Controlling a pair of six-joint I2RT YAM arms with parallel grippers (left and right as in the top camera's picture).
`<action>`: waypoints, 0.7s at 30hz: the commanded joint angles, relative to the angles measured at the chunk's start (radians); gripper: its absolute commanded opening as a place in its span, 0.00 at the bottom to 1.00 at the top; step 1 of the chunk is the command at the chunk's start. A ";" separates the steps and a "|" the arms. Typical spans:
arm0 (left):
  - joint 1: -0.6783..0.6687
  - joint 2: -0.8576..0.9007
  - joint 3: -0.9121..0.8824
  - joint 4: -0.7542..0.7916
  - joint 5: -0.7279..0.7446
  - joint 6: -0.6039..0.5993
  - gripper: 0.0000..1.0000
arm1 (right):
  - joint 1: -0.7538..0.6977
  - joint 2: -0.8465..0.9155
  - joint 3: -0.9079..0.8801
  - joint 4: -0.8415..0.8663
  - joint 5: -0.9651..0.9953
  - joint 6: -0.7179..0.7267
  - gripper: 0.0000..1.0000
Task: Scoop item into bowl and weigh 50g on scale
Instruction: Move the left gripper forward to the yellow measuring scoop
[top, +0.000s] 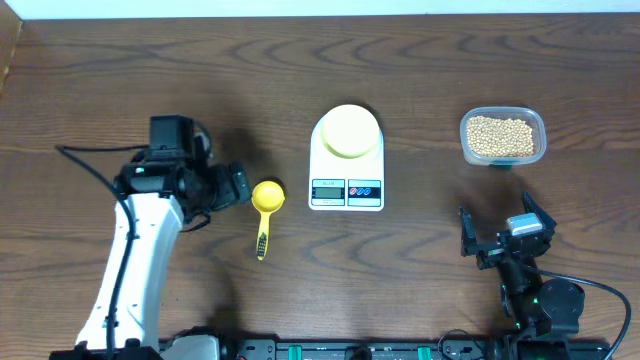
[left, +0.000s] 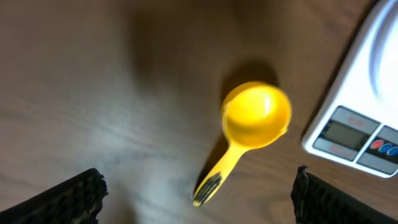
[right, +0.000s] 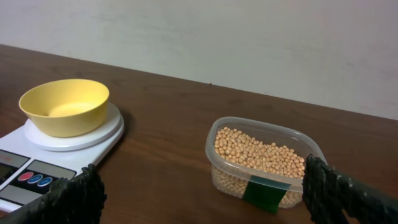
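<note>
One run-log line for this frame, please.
left gripper open near scoop | right gripper open, empty | bowl empty on scale | beans in tub

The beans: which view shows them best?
Right wrist: the beans lie in the clear tub close up, single beans distinguishable. Overhead shows them small, a tan patch in the tub. Left wrist shows none.

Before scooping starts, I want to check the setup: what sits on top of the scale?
The pale yellow bowl stands on the scale's round platform; its visible interior looks empty. The platform's middle, under the bowl, is covered and cannot be seen.
</note>
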 joint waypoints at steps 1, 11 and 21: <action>-0.065 0.001 -0.052 0.048 -0.053 -0.011 0.98 | 0.008 -0.001 -0.003 -0.003 0.008 -0.007 0.99; -0.102 0.002 -0.182 0.190 -0.128 -0.089 0.98 | 0.008 -0.001 -0.003 -0.003 0.008 -0.006 0.99; -0.102 0.003 -0.248 0.351 -0.125 -0.087 0.98 | 0.008 -0.001 -0.003 -0.003 0.008 -0.007 0.99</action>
